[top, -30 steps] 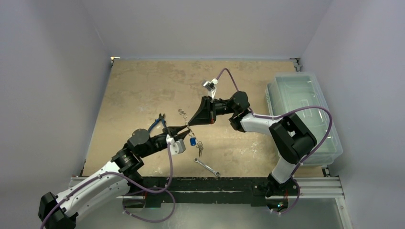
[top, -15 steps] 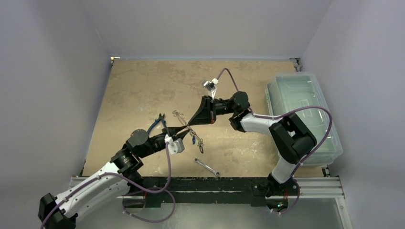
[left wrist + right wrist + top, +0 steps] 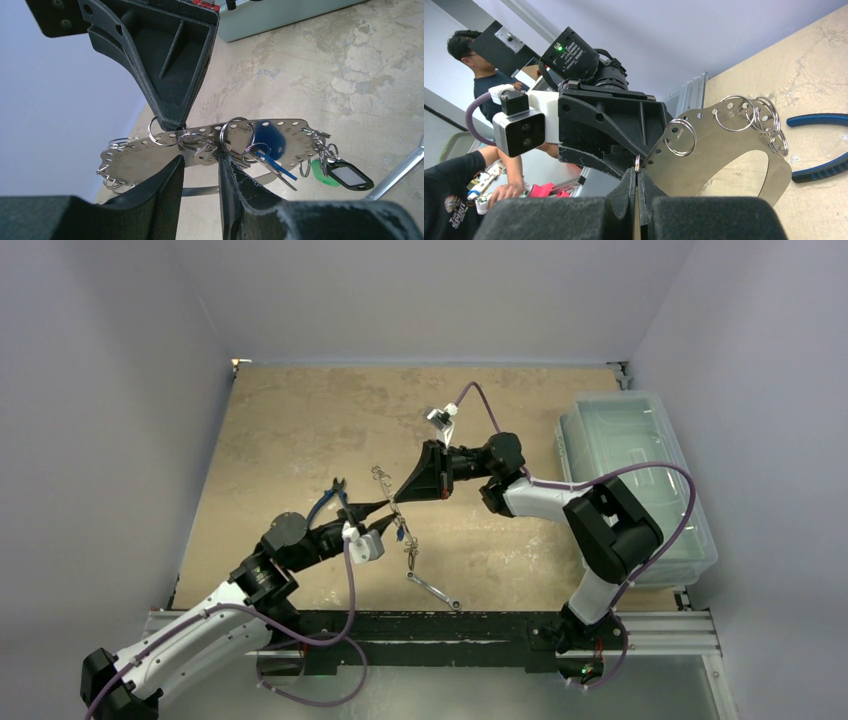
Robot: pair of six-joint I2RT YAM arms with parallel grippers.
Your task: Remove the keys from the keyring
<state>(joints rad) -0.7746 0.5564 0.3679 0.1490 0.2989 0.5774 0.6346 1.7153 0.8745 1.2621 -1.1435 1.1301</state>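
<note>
The keyring [image 3: 392, 502] is a flat silver oval plate with punched holes and several split rings, held in the air between both arms. My right gripper [image 3: 399, 498] is shut on a small split ring [image 3: 637, 162] at the plate's edge [image 3: 724, 150]. My left gripper [image 3: 200, 162] is narrowly open under the plate [image 3: 140, 157], with a small silver key [image 3: 205, 152] between its fingertips. More keys [image 3: 272, 167] hang with a blue tag [image 3: 267, 140], a green tag [image 3: 322, 178] and a black tag [image 3: 348, 177]. They dangle in the top view [image 3: 408, 552].
Blue-handled pliers [image 3: 328, 502] lie on the tan table just behind the left gripper, also seen in the right wrist view [image 3: 819, 147]. A silver wrench [image 3: 434, 590] lies near the front edge. A clear lidded bin [image 3: 640, 480] stands at the right.
The keyring has swung and turned between the grippers, so the hanging keys and blue tag shifted. The left gripper has opened slightly. The right gripper stays shut in place.
</note>
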